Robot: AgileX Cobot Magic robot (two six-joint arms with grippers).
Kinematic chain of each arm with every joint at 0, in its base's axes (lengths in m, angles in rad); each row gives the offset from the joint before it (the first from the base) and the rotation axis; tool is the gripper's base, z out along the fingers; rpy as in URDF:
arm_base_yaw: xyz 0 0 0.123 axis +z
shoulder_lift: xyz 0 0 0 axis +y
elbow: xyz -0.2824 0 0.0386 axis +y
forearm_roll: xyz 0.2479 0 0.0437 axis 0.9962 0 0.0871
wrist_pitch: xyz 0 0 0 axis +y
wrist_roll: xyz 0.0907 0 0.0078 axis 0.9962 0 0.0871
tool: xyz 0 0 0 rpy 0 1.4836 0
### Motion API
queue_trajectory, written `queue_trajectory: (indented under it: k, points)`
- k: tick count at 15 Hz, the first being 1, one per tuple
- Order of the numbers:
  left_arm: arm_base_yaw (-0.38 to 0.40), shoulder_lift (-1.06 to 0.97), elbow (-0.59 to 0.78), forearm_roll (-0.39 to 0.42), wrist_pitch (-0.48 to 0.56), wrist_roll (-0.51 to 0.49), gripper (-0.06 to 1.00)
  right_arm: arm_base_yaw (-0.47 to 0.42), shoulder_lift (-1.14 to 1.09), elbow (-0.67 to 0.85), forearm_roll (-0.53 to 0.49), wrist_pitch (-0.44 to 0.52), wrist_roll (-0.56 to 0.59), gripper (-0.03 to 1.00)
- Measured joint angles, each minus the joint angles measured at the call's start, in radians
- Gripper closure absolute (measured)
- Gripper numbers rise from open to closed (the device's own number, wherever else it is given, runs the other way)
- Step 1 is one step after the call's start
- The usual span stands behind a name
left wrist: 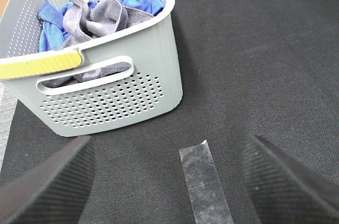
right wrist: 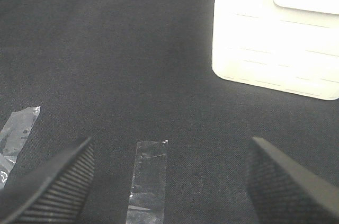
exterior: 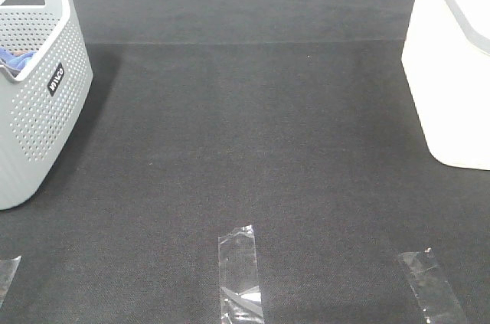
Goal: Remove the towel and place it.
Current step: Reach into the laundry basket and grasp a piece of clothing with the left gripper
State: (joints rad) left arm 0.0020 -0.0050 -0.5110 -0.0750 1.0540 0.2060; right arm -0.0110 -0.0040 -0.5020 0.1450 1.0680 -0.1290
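- Far left, the pale grey perforated plastic basket with a yellow-padded handle stands on the black felt-like mat. The slate-grey microfibre towel lies crumpled inside it, tangled with a small bright blue cloth
- From where I stand the towel looks light, limp and floppy. It should sag and trail once lifted, and it may drag the blue cloth up with it
- The best hold looks like the raised grey fold near the middle of the heap, clear of the blue cloth. I'd pinch deep enough to catch more than the hem. Part of the towel also shows through the basket's handle slot, so it reaches low against that wall and will need a high lift to clear the rim
- The left gripper hangs over the mat just in front of the basket, tilted towards it, its ribbed dark fingers spread wide and holding nothing. A strip of clear tape lies below the gap
- The middle of the mat carries only more tape strips
- The right gripper hangs high over the mat, jaws likewise wide apart and empty, facing the white plastic bin at the far right, well apart from the towel
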Motion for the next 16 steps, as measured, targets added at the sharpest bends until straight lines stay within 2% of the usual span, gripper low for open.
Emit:
queue_trajectory:
  k: [16]
  points:
    - [0.0, 0.0, 0.0, 0.0, 0.0, 0.0, 0.21, 0.0, 0.0, 0.0, 0.0, 0.0, 0.0, 0.23]
